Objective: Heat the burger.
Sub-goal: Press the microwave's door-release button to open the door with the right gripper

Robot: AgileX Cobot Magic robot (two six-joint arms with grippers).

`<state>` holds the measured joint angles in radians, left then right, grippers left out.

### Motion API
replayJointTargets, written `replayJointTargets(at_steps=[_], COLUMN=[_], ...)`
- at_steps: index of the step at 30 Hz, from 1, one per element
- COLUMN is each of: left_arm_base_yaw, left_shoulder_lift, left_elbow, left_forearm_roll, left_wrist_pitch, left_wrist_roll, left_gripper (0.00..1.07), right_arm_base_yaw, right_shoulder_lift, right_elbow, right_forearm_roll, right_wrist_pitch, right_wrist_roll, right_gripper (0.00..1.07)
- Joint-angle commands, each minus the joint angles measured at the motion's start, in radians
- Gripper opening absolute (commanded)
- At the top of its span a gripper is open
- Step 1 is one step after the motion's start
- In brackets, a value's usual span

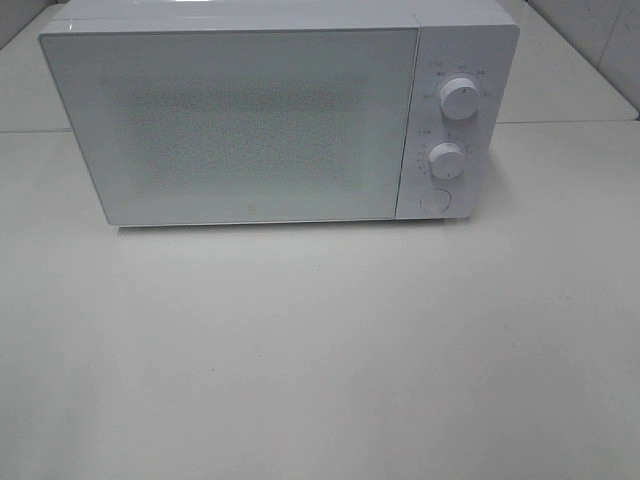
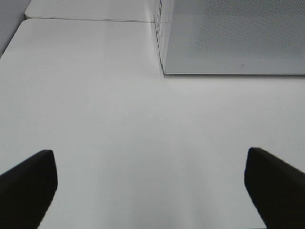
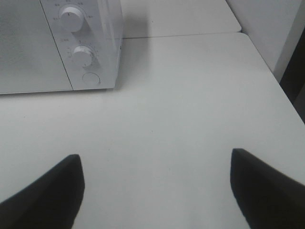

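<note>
Burger: not in sight in any view. It may sit behind the microwave door, but the speckled glass hides whatever is inside, so I cannot tell.
Microwave: a white box-shaped microwave oven (image 1: 240, 120) stands at the back of the pale tabletop (image 1: 320, 350), its frosted glass door (image 1: 230, 125) shut flush.
Controls: on the panel beside the door are an upper white dial (image 1: 458, 97), a lower white dial (image 1: 447, 160) and, under them, a round white button (image 1: 434, 200).
Left gripper (image 2: 148, 160): jaws spread wide with nothing between them, hovering over bare tabletop and facing the door's lower corner.
Right gripper (image 3: 155, 160): jaws apart and empty, over the table near the control panel end.
Step in hand: my guess is either the very start or the very end. The door is shut, both grippers are empty and neither is at the oven.
Next move: if the burger is not yet inside, press the round button, probably the door release. If it is inside, turn a dial with the right gripper, the nearer one.
</note>
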<state>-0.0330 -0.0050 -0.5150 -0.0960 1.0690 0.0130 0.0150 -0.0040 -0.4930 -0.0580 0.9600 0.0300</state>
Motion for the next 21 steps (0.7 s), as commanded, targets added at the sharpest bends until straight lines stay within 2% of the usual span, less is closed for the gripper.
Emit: replayJointTargets(at_steps=[1,21], left_arm_base_yaw=[0.004,0.004], left_shoulder_lift=[-0.012,-0.013], left_elbow=[0.001,0.001], left_forearm_roll=[0.001,0.001], left_wrist_pitch=[-0.002,-0.002], left_wrist_roll=[-0.005,-0.005], left_gripper=[1.0,1.0], right_arm_base_yaw=[-0.007,-0.007], right_shoulder_lift=[-0.036,-0.027], right_elbow=[0.003,-0.017], right_forearm_roll=[0.001,-0.001], right_wrist_pitch=[0.001,-0.013], right_wrist_roll=[0.01,0.009], right_gripper=[0.75,0.77])
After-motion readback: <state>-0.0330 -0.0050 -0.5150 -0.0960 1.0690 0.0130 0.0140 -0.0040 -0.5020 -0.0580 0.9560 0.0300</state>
